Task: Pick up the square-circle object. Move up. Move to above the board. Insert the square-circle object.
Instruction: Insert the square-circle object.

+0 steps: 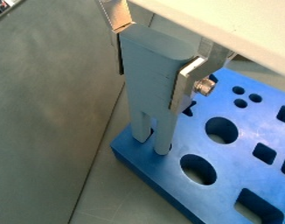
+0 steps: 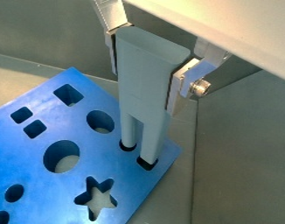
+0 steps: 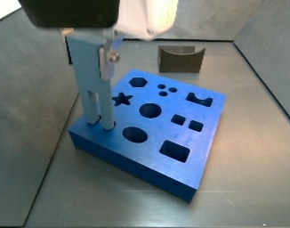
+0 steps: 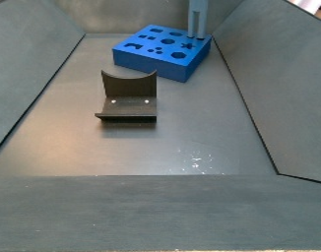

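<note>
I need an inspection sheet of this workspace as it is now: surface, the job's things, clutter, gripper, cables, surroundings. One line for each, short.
Surface: grey floor, bare apart from the items below.
Job's things: the board lies flat on the floor; the square-circle object stands upright, its lower end at holes near a board corner. How deep it sits cannot be told.
Clutter: nothing seen; only the fixture, apart from the board.
Gripper: the gripper is above that board corner, its fingers shut on the post's upper part.
Cables: nothing seen.
Surroundings: grey sloping walls around the floor.
</note>
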